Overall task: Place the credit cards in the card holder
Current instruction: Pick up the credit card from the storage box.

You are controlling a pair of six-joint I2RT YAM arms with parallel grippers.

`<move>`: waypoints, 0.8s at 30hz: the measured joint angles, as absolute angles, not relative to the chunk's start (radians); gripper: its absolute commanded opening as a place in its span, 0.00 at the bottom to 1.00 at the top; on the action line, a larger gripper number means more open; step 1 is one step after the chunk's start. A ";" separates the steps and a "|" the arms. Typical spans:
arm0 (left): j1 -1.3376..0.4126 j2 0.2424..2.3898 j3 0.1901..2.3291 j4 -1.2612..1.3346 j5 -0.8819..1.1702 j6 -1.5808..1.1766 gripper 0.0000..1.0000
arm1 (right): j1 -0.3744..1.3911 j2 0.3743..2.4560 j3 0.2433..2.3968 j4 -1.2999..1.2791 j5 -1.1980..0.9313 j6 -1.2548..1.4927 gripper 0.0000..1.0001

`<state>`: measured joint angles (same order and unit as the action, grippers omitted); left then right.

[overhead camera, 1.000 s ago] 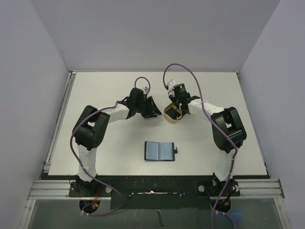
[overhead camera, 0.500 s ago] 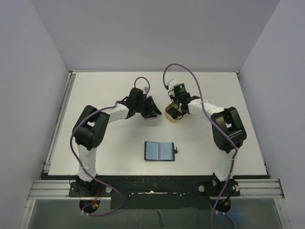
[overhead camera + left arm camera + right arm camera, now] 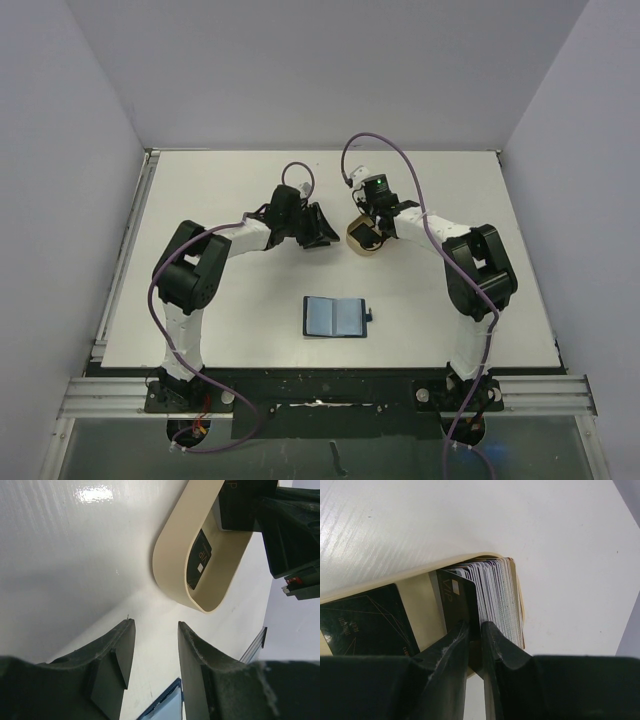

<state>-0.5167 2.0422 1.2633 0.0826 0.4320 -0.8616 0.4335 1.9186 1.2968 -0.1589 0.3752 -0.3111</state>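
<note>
Nearest the arm bases, the card holder [image 3: 335, 317] lies open and flat on the table [image 3: 200, 180], pockets up, with no card in it that I can make out. It sits at about 6 o'clock from the dish [image 3: 355, 247], well apart. Nothing pins it, so a card pushed at a slot could slide the whole wallet instead of entering. Farther out, the left gripper [image 3: 316, 228] hangs at 9 o'clock of the dish, just beside it. Its jaws stand moderately wide with only bare table between them, holding nothing. Risk: it is close enough for a sideways lift by the other arm to knock it, or for it to nudge the dish. At the dish, the right gripper [image 3: 474, 629] reaches in from about 1 o'clock, jaws drawn narrow on an edge of the black VIP card [image 3: 454, 596]. That card stands at the front of the pale stack [image 3: 495, 587] of credit cards packed on edge. Main worry: one finger sits right against the first pale card, so a neighbour may get pinched too and two come up together. The stack could also topple once its front card leaves. The grip is on a thin edge only, so the card could pivot or slip on the lift. The dish looks light and is unheld; I judge it likely to drag or tip with the pull. A second black card [image 3: 365, 622] lies flat on the dish floor at 9 o'clock of the held one, with no free edge showing, so it will be awkward to pick.
</note>
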 measured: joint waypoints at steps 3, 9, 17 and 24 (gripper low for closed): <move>-0.517 2.042 1.257 0.088 0.434 -0.862 0.37 | 0.434 1.917 1.297 -0.160 0.375 -0.311 0.16; -0.517 2.042 1.253 0.091 0.439 -0.864 0.37 | 0.434 1.900 1.309 -0.178 0.374 -0.311 0.08; -0.517 2.041 1.243 0.094 0.439 -0.865 0.37 | 0.452 1.862 1.330 -0.230 0.336 -0.300 0.03; -0.512 2.007 1.201 0.065 0.423 -0.863 0.37 | 0.511 1.789 1.329 -0.306 0.307 -0.235 0.00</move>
